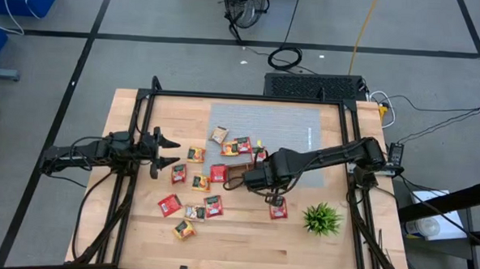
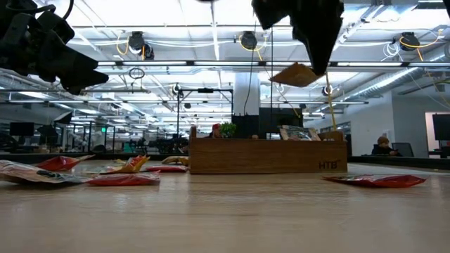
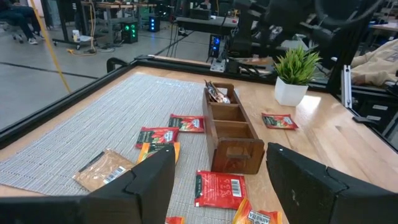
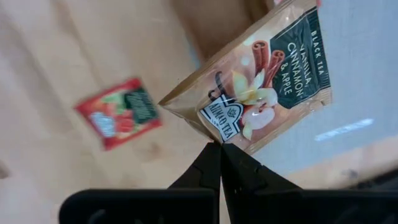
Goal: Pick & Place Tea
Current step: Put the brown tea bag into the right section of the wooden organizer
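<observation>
The right gripper (image 4: pixel 219 148) hangs above the wooden tray (image 1: pixel 237 174) near the middle of the table (image 1: pixel 243 240). Its fingers are pressed together on the edge of a pale tan tea sachet (image 4: pixel 261 87), which is lifted clear of the table. The sachet's label shows cinnamon sticks and a flower and reads "black tea, vanilla, cinnamon & apple". In the low view the same sachet (image 2: pixel 297 74) hangs tilted in the air above the tray (image 2: pixel 267 156), held by the dark gripper (image 2: pixel 318 49) coming down from above.

The left gripper (image 1: pixel 168 152) waits over the left part of the table, fingers spread with nothing between them. In its wrist view both fingers (image 3: pixel 149 180) frame the tray (image 3: pixel 231 127), which has three compartments; the far one holds at least one sachet (image 3: pixel 219 94).

The other sachets lie flat on the table and on the grey mat (image 1: pixel 273 124). A cluster of red and orange ones (image 1: pixel 196 181) lies left of the tray and towards the front edge. One red sachet (image 1: pixel 278 207) lies alone on the wood, between the tray and the green plant (image 1: pixel 322 218). A tan sachet (image 3: pixel 102 169) lies on the mat near the left gripper.
</observation>
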Robot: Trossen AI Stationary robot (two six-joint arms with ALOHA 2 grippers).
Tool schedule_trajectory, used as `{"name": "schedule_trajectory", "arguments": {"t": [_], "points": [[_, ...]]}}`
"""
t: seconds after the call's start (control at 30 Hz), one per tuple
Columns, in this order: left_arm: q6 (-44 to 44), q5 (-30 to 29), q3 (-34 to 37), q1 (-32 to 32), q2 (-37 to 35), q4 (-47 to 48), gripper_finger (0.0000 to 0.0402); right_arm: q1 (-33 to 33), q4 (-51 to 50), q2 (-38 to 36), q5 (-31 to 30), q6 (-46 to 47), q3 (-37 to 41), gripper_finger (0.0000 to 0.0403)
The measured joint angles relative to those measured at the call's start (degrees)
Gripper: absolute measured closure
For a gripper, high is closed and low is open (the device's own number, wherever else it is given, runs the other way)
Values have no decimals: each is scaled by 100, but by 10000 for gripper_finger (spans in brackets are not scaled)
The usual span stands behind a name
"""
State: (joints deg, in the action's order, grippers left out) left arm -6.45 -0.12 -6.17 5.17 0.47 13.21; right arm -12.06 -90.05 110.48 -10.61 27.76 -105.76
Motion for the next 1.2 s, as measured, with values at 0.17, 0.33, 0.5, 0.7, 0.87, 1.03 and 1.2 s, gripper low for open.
{"name": "schedule_trajectory", "arguments": {"t": [0.17, 0.33, 0.5, 0.7, 0.87, 1.03, 1.2], "points": [[1, 0, 1, -1, 1, 0, 149, 16, 225, 0, -389, -15, 411, 403], [-1, -1, 1, 0, 2, 0, 149, 37, 489, 0, -728, 199, 776, 403], [-1, 0, 0, -2, 0, 0, 149, 81, 697, 0, -751, 645, 1173, 403], [-1, 0, 0, 0, 0, 0, 149, 82, 1158, -2, -752, 755, 1503, 403], [-1, 0, 2, -1, 0, 0, 149, 82, 1201, -2, -998, 998, 1884, 403], [-1, 0, 2, 0, 0, 0, 149, 84, 1393, -2, -1305, 981, 2048, 403], [0, 0, 1, -1, 1, 0, 149, 84, 1582, 20, -1195, 923, 2048, 403]]}}
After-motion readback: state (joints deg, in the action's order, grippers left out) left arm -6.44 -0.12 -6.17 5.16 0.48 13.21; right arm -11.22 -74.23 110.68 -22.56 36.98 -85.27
